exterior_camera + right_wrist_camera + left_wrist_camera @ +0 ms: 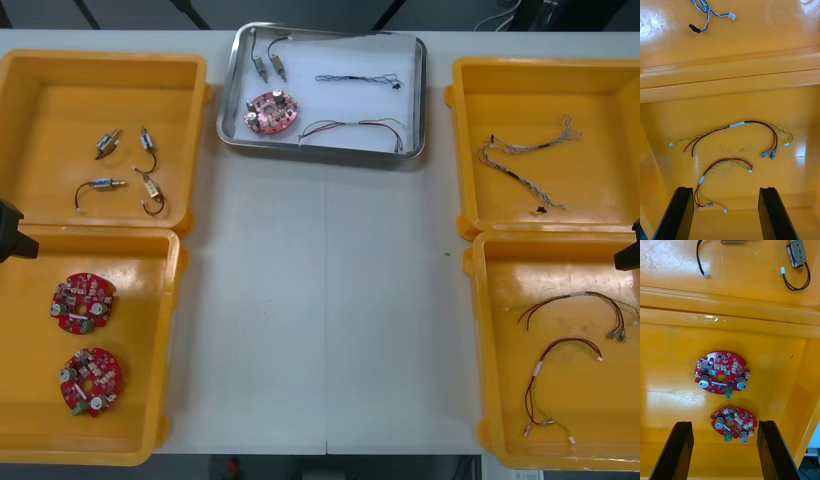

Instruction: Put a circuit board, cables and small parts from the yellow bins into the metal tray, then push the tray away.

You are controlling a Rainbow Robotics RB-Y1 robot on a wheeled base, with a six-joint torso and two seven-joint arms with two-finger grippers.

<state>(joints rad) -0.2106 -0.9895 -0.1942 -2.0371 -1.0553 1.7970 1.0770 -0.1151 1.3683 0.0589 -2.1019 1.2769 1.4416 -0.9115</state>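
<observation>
Metal tray far-centre on bench, long axis left-right. Left end effector wide over circuit boards, right end effector wide over red-yellow cables.

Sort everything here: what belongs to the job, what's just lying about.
Job: metal tray holding a circuit board, two cables and small metal parts; yellow bins with spare boards, loose parts, blue-white cables, red-yellow cables; left gripper and right gripper, open over near bins.
Lying about: white cord past the far edge of the table.
</observation>
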